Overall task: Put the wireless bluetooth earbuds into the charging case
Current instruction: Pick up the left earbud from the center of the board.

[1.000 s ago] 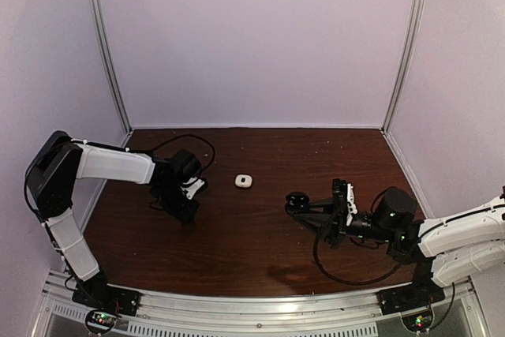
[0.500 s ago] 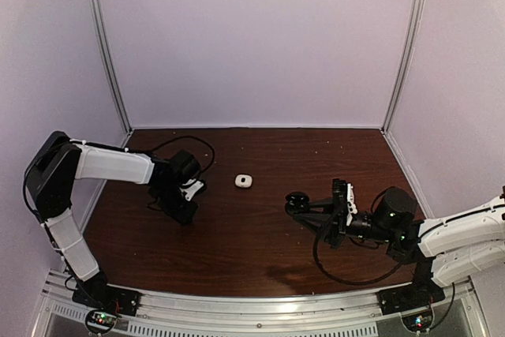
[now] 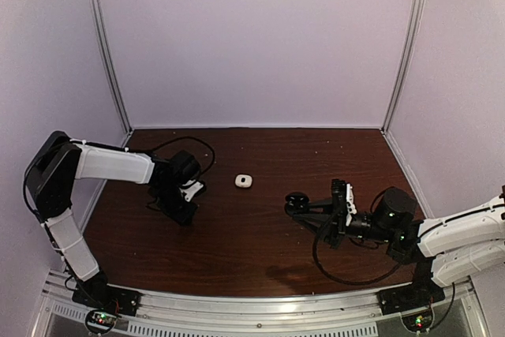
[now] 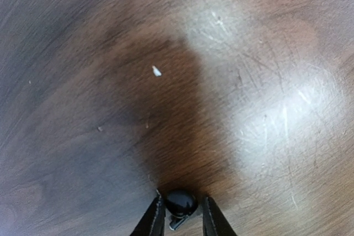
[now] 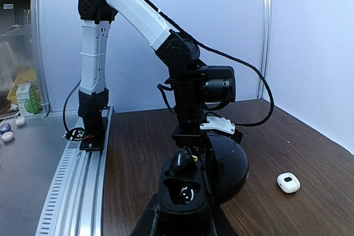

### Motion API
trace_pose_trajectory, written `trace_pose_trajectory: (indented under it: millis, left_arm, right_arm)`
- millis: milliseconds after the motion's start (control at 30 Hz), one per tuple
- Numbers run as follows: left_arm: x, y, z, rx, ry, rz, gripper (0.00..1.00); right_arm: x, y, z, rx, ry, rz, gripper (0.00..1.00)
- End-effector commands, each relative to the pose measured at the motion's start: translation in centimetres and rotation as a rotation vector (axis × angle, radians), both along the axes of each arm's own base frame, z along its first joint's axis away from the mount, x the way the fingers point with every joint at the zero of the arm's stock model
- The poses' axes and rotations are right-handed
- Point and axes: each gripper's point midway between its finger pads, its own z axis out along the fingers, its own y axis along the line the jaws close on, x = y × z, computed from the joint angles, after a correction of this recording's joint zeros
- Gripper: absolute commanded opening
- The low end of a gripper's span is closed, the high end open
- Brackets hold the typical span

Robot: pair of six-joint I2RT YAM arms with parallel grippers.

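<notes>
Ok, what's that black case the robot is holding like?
The black charging case is glossy, rounded plastic, like a pebble. Its domed lid stands open, tipped up off the base. A dark earbud seems to sit in one well. The right gripper pinches the base from both sides.

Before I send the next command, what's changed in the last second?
The left gripper, closed around the black earbud, barely moved in the top view. Nothing grasped or released. The right gripper with the open black case and the white case stayed put.
</notes>
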Motion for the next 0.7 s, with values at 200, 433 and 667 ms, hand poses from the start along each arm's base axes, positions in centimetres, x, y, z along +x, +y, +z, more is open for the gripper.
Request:
trace_pose_trajectory:
  millis: [200,433,667]
  left_arm:
    - [-0.2,0.3,-1.6,0.037,0.042,-0.03,0.24]
    - [-0.3,0.1,-1.5,0.025,0.045,-0.033,0.16]
    - [1.2,-2.2,2.5,-0.12,-0.054,-0.028,0.1]
  right_arm:
    - [0.5,0.1,0.5,0.007,-0.005,-0.012,0.0]
    - [0.5,0.3,0.6,0.005,-0.012,-0.01,0.0]
    - [1.0,0.3,0.8,0.009,-0.019,-0.034,0.0]
